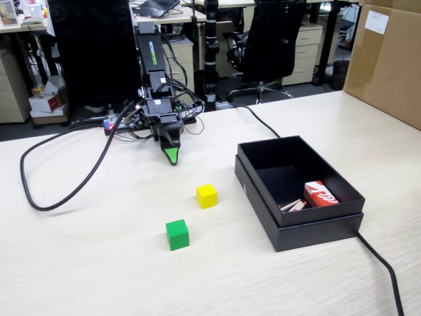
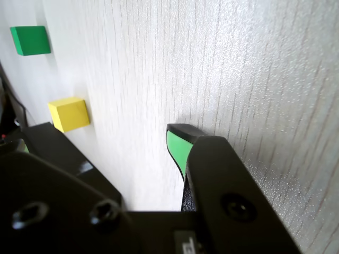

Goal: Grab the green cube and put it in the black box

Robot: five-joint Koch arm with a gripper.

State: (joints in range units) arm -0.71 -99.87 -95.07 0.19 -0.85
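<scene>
The green cube (image 1: 177, 234) sits on the pale wood table, in front of the arm; in the wrist view the green cube (image 2: 30, 40) lies at the top left. The black box (image 1: 296, 191) stands to the right of both cubes, lid off, and shows in part at the left edge of the wrist view. My gripper (image 1: 172, 157) points down at the table near the arm's base, well behind the cube. In the wrist view the gripper (image 2: 112, 132) is open: the green-padded finger (image 2: 177, 147) stands apart from the black jaw at left, with bare table between them. It holds nothing.
A yellow cube (image 1: 206, 195) (image 2: 69, 114) lies between the gripper and the green cube, slightly right. The box holds a red-and-white packet (image 1: 320, 194) and some sticks. A black cable (image 1: 59, 187) loops at left, another runs from the box's front corner. A brown carton (image 1: 388, 59) stands at the far right.
</scene>
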